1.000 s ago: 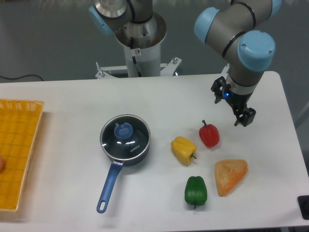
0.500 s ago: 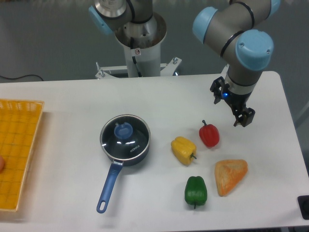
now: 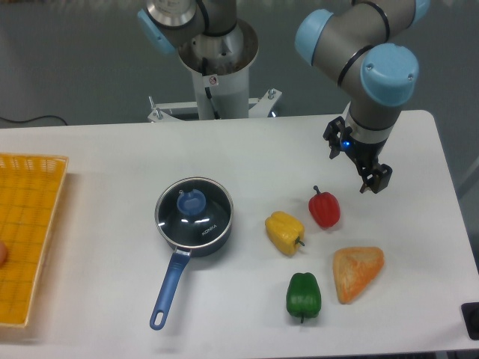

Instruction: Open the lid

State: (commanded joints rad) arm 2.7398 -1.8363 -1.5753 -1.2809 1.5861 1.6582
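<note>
Currently the robot's hand [image 3: 358, 162] hangs above the right side of the white worktop [image 3: 105, 161], fingers spread and holding nothing. Just below it sits a red pepper [image 3: 325, 209], with a yellow pepper [image 3: 285, 232], a green pepper [image 3: 303, 295] and an orange wedge [image 3: 357, 271] nearby. The lid [image 3: 194, 212] rests closed on the saucepan [image 3: 171, 280], well to the left. Open worktop surrounds the pan, so the knob looks reachable from above.
</note>
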